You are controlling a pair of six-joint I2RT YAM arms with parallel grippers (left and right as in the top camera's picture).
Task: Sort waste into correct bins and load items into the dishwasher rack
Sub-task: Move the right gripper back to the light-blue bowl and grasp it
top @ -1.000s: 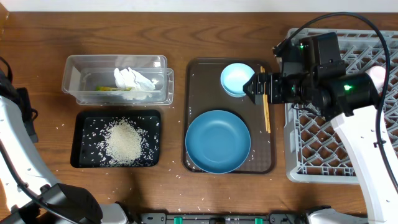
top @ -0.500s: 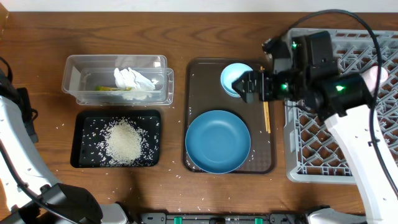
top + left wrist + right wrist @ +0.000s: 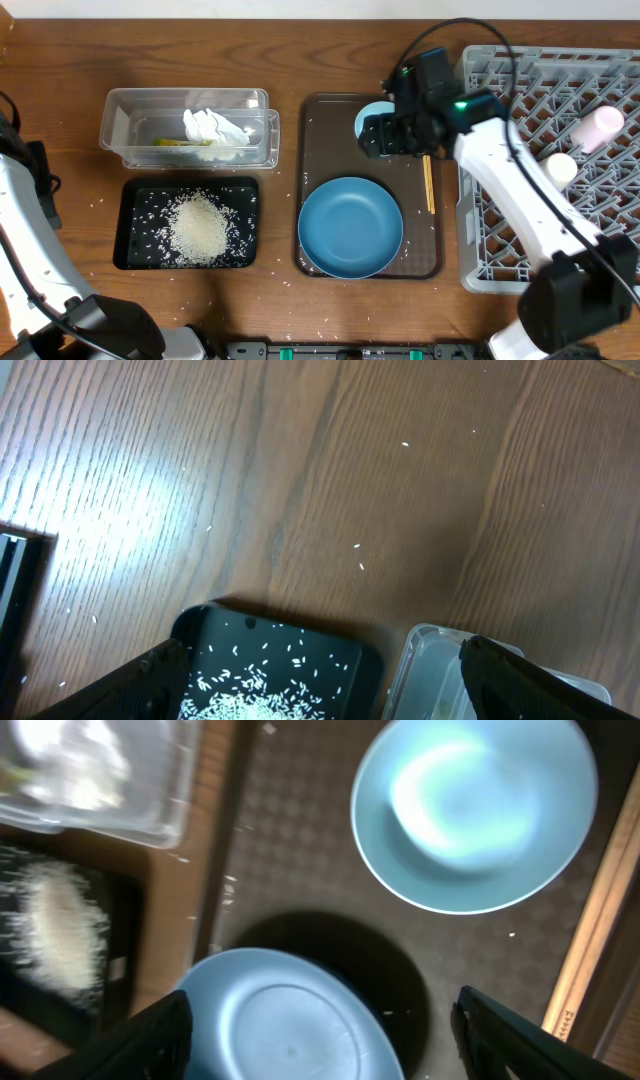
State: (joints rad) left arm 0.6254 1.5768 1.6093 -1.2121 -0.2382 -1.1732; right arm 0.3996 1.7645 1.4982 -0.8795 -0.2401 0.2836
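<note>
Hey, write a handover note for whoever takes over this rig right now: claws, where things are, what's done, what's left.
The left claw is open and empty, above the table by the black tray.
The right claw is open and empty, over the brown serving tray by the small light-blue bowl.
Done: pink cup and white cup in the rack; napkin and wrapper in the clear tub; rice piled in the black tray.
Left: bowl, large blue dish and chopsticks go from the serving tray to the rack; stray grains on the table.

White right arm (image 3: pixel 520 195), black joints, green lights
</note>
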